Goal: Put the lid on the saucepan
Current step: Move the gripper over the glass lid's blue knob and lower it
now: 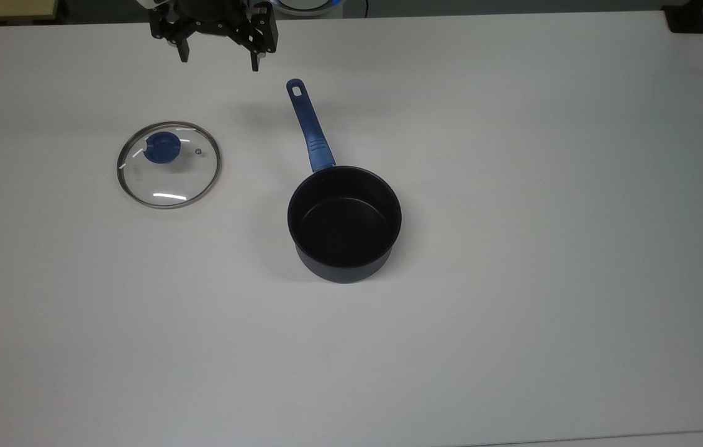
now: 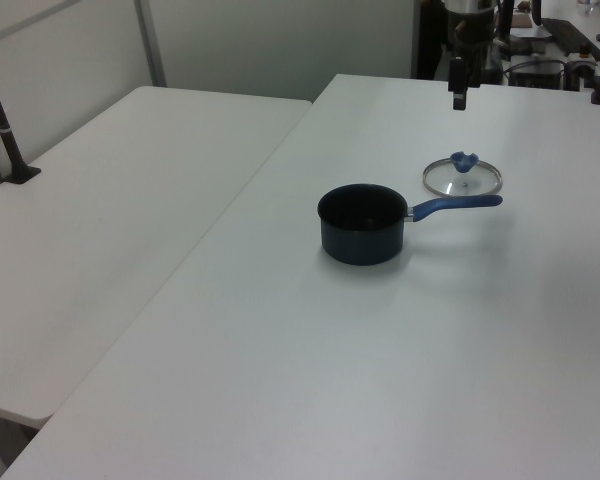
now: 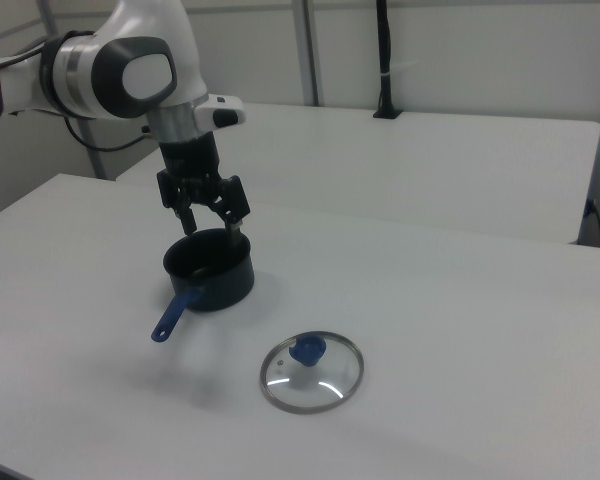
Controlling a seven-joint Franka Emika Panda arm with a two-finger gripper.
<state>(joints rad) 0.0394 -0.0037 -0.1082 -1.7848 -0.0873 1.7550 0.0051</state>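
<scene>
The lid (image 1: 169, 164) is a clear glass disc with a metal rim and a blue knob, lying flat on the white table (image 1: 513, 186) at the top view's left. It also shows as the lid (image 2: 462, 175) and the lid (image 3: 311, 371). The saucepan (image 1: 344, 220) stands upright and empty to the lid's right in the top view, its blue handle (image 1: 309, 124) pointing toward the far edge. It appears too as the saucepan (image 2: 362, 222) and the saucepan (image 3: 209, 270). My gripper (image 1: 220, 59) hangs open above the table's far edge, apart from both, holding nothing. Seen from the side, my gripper (image 3: 210, 228) hovers high.
A second white table (image 2: 110, 230) adjoins on the left view's left. A black post (image 2: 2, 125) stands on it. Dark equipment (image 2: 555, 50) sits behind the arm's base at the table's far end.
</scene>
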